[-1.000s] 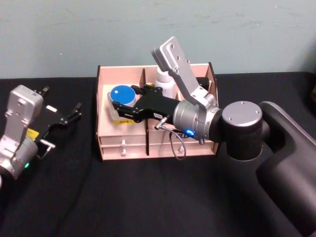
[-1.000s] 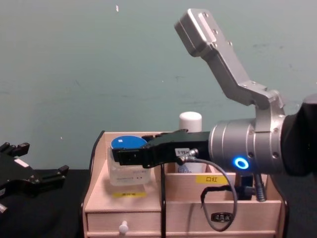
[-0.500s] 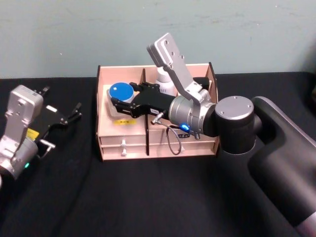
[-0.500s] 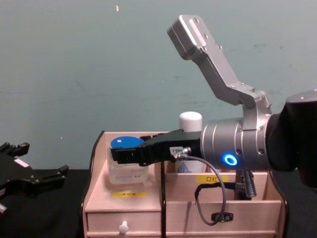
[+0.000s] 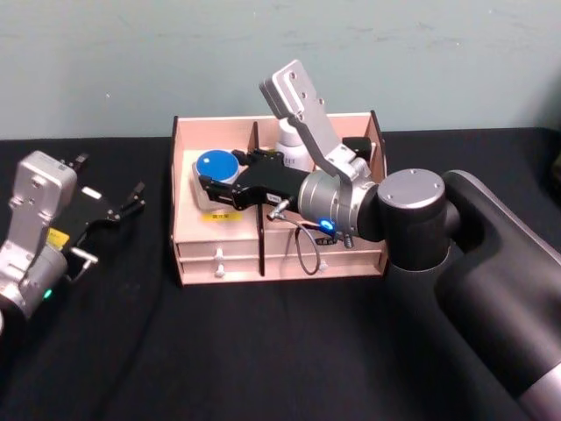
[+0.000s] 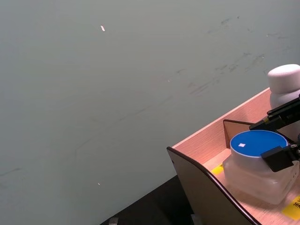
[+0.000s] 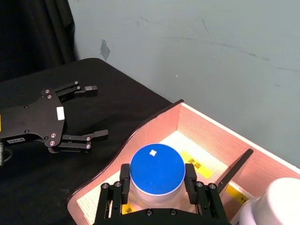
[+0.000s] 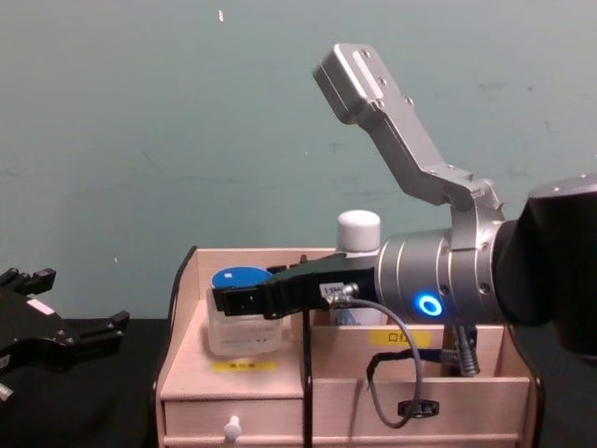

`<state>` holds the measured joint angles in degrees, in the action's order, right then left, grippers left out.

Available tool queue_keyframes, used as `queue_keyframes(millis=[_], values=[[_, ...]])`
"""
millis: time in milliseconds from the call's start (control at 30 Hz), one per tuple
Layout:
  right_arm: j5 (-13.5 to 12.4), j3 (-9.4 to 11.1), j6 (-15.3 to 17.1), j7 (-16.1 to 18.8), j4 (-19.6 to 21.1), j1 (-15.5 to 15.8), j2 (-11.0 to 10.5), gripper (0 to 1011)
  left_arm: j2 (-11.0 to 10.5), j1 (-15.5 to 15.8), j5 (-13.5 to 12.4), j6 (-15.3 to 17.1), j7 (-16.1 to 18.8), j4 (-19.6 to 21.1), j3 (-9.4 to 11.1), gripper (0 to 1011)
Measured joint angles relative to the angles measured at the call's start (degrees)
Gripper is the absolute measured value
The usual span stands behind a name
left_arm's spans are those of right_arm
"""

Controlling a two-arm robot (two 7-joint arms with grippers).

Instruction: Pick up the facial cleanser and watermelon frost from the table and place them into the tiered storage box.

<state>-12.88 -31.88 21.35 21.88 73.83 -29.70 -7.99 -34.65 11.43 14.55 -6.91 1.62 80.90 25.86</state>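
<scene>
A clear jar with a blue lid (image 5: pixel 216 167) (image 7: pixel 156 169) sits in the left compartment of the tiered storage box (image 5: pixel 197 250) (image 8: pixel 261 406). My right gripper (image 5: pixel 221 174) (image 7: pixel 157 180) reaches over the box and is shut on the jar, one finger on each side of the lid. A white bottle with a white cap (image 5: pixel 289 140) (image 8: pixel 358 229) stands upright in the back right compartment. I cannot tell which of the two is the facial cleanser and which the watermelon frost. My left gripper (image 5: pixel 110 175) (image 7: pixel 96 111) is held open above the table, left of the box.
A black cloth covers the table (image 5: pixel 219 351), and a teal wall (image 5: pixel 131 61) rises right behind the box. The box has a drawer with a white knob (image 8: pixel 232 429) and a dark divider (image 8: pixel 306 373). My right arm (image 5: pixel 421 228) spans the box's front right.
My right gripper has carried the jar a little back and down into the left compartment. The left arm has not moved.
</scene>
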Motion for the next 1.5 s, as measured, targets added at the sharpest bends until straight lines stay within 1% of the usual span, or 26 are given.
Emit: queue_keyframes(millis=[433, 467, 500, 567, 600, 633, 667, 733, 767, 833, 933, 1133, 1300, 1467, 1500], values=[[-0.01, -0.02, -0.07, 0.01, 0.00, 0.00, -0.04, 705, 0.00, 0.00, 0.00, 0.00, 0.00, 0.00, 0.00, 1001], [-0.01, -0.02, -0.07, 0.01, 0.00, 0.00, -0.04, 717, 0.00, 0.00, 0.00, 0.00, 0.00, 0.00, 0.00, 1001], [-0.01, -0.02, -0.08, 0.01, 0.00, 0.00, -0.05, 760, 0.00, 0.00, 0.00, 0.00, 0.00, 0.00, 0.00, 1001], [-0.02, -0.03, -0.09, 0.02, 0.00, 0.01, -0.05, 795, 0.00, 0.00, 0.00, 0.00, 0.00, 0.00, 0.00, 1001], [-0.01, -0.04, -0.10, 0.01, 0.00, 0.01, -0.05, 834, 0.00, 0.00, 0.00, 0.00, 0.00, 0.00, 0.00, 1001], [-0.02, -0.04, -0.11, 0.01, 0.00, 0.01, -0.05, 834, 0.00, 0.00, 0.00, 0.00, 0.00, 0.00, 0.00, 1001], [-0.02, -0.05, -0.11, 0.01, 0.00, 0.01, -0.05, 887, 0.00, 0.00, 0.00, 0.00, 0.00, 0.00, 0.00, 1001], [-0.01, -0.06, -0.12, 0.01, 0.00, 0.01, -0.05, 920, 0.00, 0.00, 0.00, 0.00, 0.00, 0.00, 0.00, 1001], [-0.02, -0.06, -0.13, 0.01, 0.01, 0.01, -0.05, 964, 0.00, 0.00, 0.00, 0.00, 0.00, 0.00, 0.00, 1001], [-0.01, -0.08, -0.14, 0.01, 0.01, 0.01, -0.05, 1002, 0.00, 0.00, 0.00, 0.00, 0.00, 0.00, 0.00, 1001], [-0.02, -0.07, -0.25, 0.02, 0.12, 0.05, -0.07, 1000, 0.00, 0.00, 0.00, 0.00, 0.00, 0.00, 0.00, 1001], [0.12, 0.28, -1.79, 0.14, 2.91, 1.10, -1.10, 1000, 0.00, 0.00, 0.00, 0.00, 0.00, 0.00, 0.00, 1001], [0.36, 0.58, -2.79, 0.45, 6.40, 2.41, -2.64, 1000, 0.00, 0.00, 0.00, 0.00, 0.00, 0.00, 0.00, 1001], [0.35, 1.49, -3.90, 0.51, 12.04, 5.25, -5.33, 1000, 0.00, 0.00, 0.00, 0.00, 0.00, 0.00, 0.00, 1001], [0.35, 1.83, -4.31, 0.46, 13.88, 6.38, -6.29, 1000, 0.00, 0.00, 0.00, 0.00, 0.00, 0.00, 0.00, 1001]])
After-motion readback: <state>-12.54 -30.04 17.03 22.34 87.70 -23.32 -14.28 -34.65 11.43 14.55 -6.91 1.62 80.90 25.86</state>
